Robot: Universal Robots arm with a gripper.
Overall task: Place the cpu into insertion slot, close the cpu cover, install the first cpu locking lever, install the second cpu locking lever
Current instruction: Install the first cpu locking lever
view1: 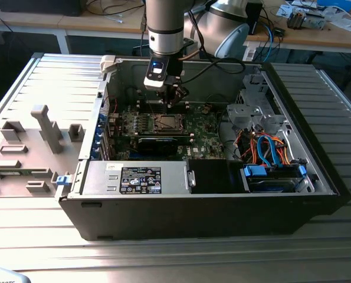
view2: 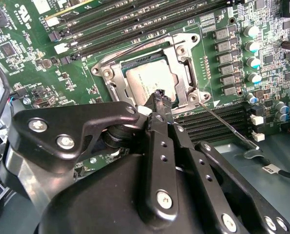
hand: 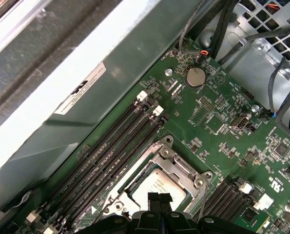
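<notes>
I read the jaws as together, nothing clamped between them. In both wrist views their tips hang right over the near edge of the cpu (view2: 147, 80); I cannot tell whether they touch it. The cpu sits in the insertion slot (hand: 135, 183), with the cpu cover (view2: 183, 56) lying flat around it. A thin wire lever (view2: 227, 124) runs out from the socket's corner across the memory slots (view2: 218, 122). In the exterior view the socket lies just toward 6 o'clock from the jaw tips, on the motherboard (view1: 204, 138). The power supply (view1: 137, 177) is at the board's 6 o'clock and the blue cables (view1: 269, 150) are at its 3 o'clock.
</notes>
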